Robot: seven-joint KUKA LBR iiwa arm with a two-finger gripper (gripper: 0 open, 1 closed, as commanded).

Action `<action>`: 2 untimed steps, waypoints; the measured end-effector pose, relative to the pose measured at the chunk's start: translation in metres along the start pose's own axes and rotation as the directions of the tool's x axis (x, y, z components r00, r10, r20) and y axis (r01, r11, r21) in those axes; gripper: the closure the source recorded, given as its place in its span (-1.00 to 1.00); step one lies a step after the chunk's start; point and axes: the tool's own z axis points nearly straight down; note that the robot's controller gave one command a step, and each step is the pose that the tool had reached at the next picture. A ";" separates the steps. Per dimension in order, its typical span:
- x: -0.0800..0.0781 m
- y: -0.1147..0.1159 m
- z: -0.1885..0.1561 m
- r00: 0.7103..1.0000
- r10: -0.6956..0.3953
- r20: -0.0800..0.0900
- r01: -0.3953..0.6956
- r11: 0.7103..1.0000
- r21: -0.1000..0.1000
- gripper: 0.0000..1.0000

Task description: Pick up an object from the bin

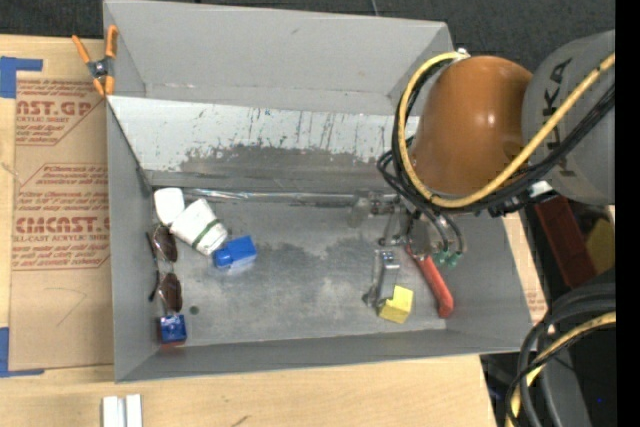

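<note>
1. The gripper (381,291) hangs low over the floor of the grey metal bin (300,320). It is below the orange cover (470,140) on the wrist of the arm, and yellow and black cables (405,130) run around this cover.
2. The tip of the gripper is just beside a yellow block (397,305), on the left side of the block.
3. The yellow block is a small cube. It rests on the bin floor, close to the front wall, and it is the thing nearest to the gripper.
4. I cannot tell from this view whether the gripper is spread or pressed together. I also cannot tell whether its tip touches the block or is only very near to it.
5. Just to the right of the yellow block lies a tool with a red handle (437,285). It lies slanted, and its upper end points up toward the wrist.
6. Well apart from the yellow block, to its left, a white bottle (190,218) with a green ring lies on its side. A blue cap-like piece (235,255) is just beside the bottle, on the side facing the block.
7. Still farther left of the yellow block, along the left wall, lie dark sunglasses (165,270). A small blue thing (172,329) sits just below them, about level with the block.
</note>
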 end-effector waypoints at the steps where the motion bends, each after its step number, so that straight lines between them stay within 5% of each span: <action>1: -0.002 0.000 -0.004 1.000 0.000 0.008 0.000 1.000 0.000 -1.00; 2: 0.001 0.007 0.029 0.999 -0.050 0.014 0.050 0.999 0.001 -1.00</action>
